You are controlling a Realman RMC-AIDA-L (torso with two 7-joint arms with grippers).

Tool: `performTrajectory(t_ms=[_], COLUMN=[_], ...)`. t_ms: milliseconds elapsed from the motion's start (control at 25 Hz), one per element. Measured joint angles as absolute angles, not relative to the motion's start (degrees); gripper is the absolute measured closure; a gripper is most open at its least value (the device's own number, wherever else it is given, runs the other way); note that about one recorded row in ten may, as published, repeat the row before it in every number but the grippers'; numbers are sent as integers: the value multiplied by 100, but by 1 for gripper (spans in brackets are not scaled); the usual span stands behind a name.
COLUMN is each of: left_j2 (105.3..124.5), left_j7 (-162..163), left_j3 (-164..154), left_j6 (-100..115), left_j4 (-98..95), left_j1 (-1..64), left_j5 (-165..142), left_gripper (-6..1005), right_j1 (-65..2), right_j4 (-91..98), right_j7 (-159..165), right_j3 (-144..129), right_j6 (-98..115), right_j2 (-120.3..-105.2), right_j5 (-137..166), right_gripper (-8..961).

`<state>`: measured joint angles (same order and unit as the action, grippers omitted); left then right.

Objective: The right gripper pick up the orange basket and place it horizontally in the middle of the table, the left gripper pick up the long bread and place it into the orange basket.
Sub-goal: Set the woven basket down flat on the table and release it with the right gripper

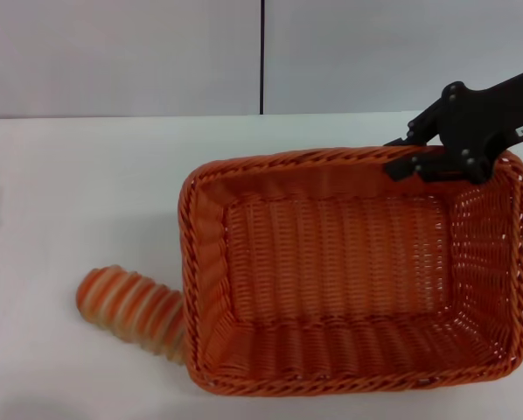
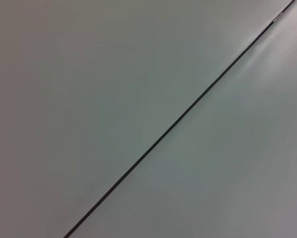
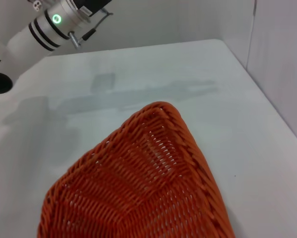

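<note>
- Head view: large rectangular orange woven wicker basket (image 1: 353, 276) sits right of centre on the plain white tabletop (image 1: 87, 192), long axis running left–right, opening facing up; its far edge looks slightly raised or tilted, though I cannot tell whether it rests fully on the table
- Black right gripper with slim dark fingers (image 1: 419, 164) sits at the basket's far-right rim, fingers closed over the braided edge, so it is clamped on the basket
- Small oblong striped orange-and-cream toy loaf (image 1: 129, 311) lies on the table just left of the basket, its right end hidden behind the basket's near-left corner; long axis runs from upper left down to lower right
- Left gripper not seen in this view
- Judged progress: basket placement looks underway or nearly done, since it is roughly horizontal but grip not released; bread step not started, basket empty inside
- Left wrist view: only a pale flat surface crossed by one thin dark diagonal line; no fingers, no bread
- Right wrist view: one corner of the basket fills the lower part, white table beyond; a white arm segment with a green light (image 3: 51, 24) shows at the far edge; own fingers not visible here
</note>
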<state>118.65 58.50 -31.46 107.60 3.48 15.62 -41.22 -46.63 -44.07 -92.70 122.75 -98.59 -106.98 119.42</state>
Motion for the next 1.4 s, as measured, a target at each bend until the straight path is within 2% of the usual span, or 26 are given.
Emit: performTrajectory(t_ms=[440, 1160, 1360, 1400], left_j2=[11865, 11865, 11865, 11865], left_j7=[5866, 5871, 5871, 5871], left_j3=[-3196, -3229, -3262, -3275], left_j6=[10762, 10739, 10732, 10728], left_j4=[377, 378, 378, 378], left_j1=[1596, 1619, 1623, 1632], left_j5=[-4130, -4131, -4131, -4131], left_gripper=[535, 535, 535, 535], right_j1=[-4722, -4709, -4631, -4526], right_j4=[-4374, -4286, -4352, -4502], right_j7=[-9539, -9299, -9300, -9300], right_j3=[12267, 12274, 12313, 12336], right_j6=[-9797, -9517, -9334, -9148], right_j2=[-10863, -10935, -10935, -10959], right_j5=[11923, 11959, 11958, 11932], right_gripper=[791, 756, 544, 541])
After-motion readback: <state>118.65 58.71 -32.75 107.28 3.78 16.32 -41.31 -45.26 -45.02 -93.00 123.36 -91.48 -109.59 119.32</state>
